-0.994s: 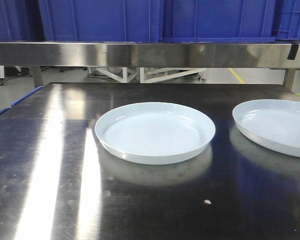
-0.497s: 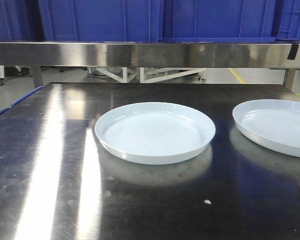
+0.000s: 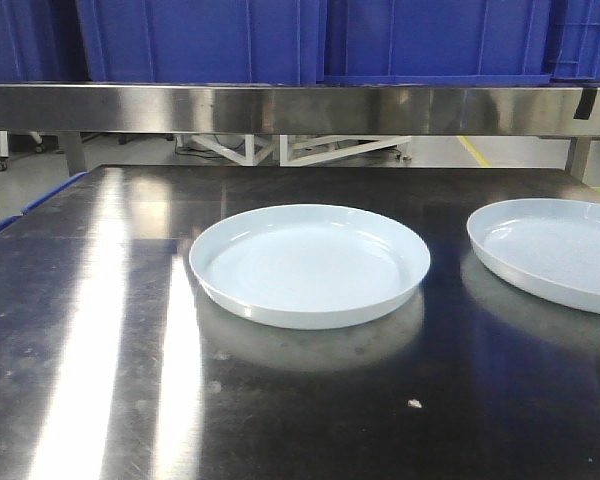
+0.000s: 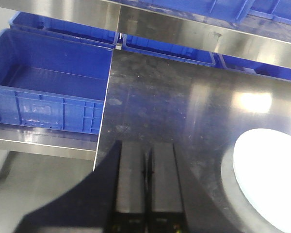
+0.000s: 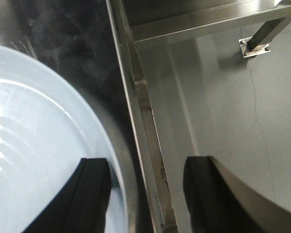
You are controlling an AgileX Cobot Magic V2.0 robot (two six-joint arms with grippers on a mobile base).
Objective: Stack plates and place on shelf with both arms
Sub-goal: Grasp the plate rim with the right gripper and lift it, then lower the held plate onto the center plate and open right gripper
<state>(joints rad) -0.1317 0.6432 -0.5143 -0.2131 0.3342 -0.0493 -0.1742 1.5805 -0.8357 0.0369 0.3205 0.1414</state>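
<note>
Left gripper (image 4: pixel 145 182) closed, empty, above tabletop (image 4: pixel 184 107). Right gripper (image 5: pixel 148 194) wide open, astride right plate (image 5: pixel 39 145) rim at tabletop's right edge. Other plate (image 3: pixel 310 265) mid-tabletop, apart, unstacked.

This looks like an industrial workshop or warehouse. A bare stainless-steel worktable (image 3: pixel 100 350) fills the lower frame, and a steel shelf (image 3: pixel 280 108) across the top carries blue plastic crates (image 3: pixel 200 40). Beyond lie a grey concrete floor (image 5: pixel 223 97) and a yellow floor line (image 3: pixel 473 150).
</note>
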